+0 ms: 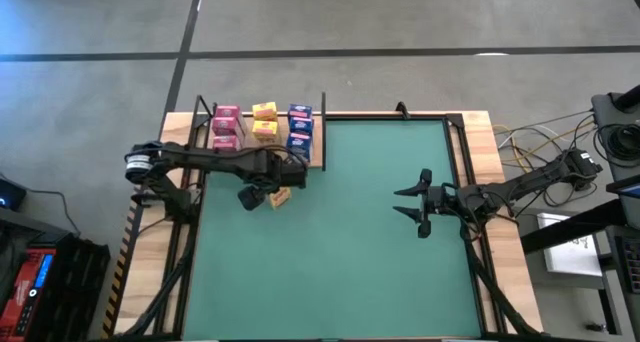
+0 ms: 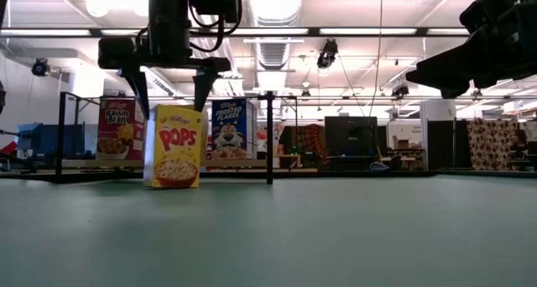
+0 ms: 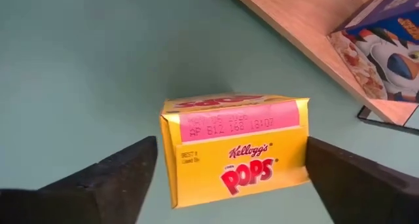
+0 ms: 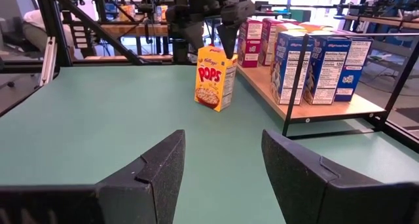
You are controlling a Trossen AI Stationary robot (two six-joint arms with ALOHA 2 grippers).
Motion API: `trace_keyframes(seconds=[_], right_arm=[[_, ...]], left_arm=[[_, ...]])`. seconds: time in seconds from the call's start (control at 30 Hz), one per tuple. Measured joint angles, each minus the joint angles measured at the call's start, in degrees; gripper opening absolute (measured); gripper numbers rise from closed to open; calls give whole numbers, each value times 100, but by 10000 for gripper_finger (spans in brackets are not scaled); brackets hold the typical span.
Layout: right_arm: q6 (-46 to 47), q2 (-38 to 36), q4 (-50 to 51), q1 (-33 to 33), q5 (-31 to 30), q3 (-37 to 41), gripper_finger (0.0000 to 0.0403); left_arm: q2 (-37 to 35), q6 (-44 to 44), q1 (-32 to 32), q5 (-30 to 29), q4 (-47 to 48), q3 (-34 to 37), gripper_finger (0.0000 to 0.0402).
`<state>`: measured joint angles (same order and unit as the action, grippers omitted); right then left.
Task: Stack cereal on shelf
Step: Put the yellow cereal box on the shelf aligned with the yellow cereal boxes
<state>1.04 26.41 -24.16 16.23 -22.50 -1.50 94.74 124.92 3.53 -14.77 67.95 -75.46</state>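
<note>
Cereal: one yellow Pops box [image 2: 175, 147] stands upright on the green mat [image 1: 340, 252], beside the wooden shelf [image 4: 308, 101] holding pink, yellow and blue cardboard boxes. Left gripper [image 2: 168, 84] hovers above it, fingers spread, touching nothing. Right gripper [image 1: 412, 203] waits well apart, fingers parted, empty.

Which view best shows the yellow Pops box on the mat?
The low view: the yellow Pops box stands upright, front fully readable. Left wrist view shows mostly its top between the open left pincer. Right wrist view shows it farther off; high view mostly hides it.

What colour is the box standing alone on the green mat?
Yellow, with red "POPS" lettering: the cereal box. The right wrist view shows it best.
</note>
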Motion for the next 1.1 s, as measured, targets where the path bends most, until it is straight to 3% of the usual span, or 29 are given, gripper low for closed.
trace_keyframes(seconds=[0.17,1.1], right_arm=[[0,0,-2,1,0,0,192],[0,2,23,2,1,0,192]], left_arm=[[0,-127,1,-67,-45,9,395],[432,81,-15,-165,-53,-117,395]])
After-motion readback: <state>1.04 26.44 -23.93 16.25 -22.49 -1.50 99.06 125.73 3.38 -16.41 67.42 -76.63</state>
